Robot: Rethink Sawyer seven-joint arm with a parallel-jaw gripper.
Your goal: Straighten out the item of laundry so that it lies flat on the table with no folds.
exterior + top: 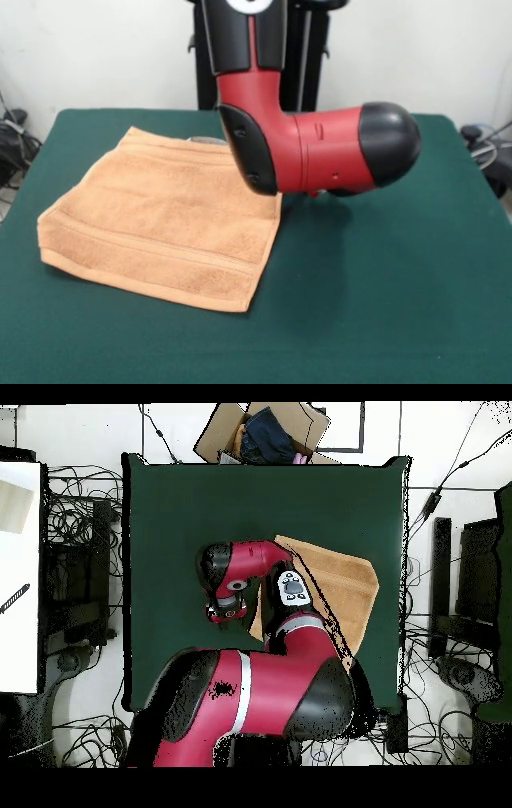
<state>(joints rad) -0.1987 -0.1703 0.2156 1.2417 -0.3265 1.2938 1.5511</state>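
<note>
The item of laundry (160,216) is a light orange-tan towel on the left half of the green table (384,304). It lies fairly flat with band stripes near its front hem, and its front-left edge looks thick, like doubled layers. The red arm covers its far right corner. Seen from overhead, the towel (345,584) is right of centre and the arm crosses its left part. My gripper (228,610) hangs at the end of the bent arm over bare table (190,514), just left of the towel. In the front view the arm's bulk hides the gripper.
A cardboard box (262,432) with dark cloth in it stands past the table's top edge in the overhead view. Cables and black equipment (75,574) surround the table on both sides. A white surface (20,574) lies at the far left.
</note>
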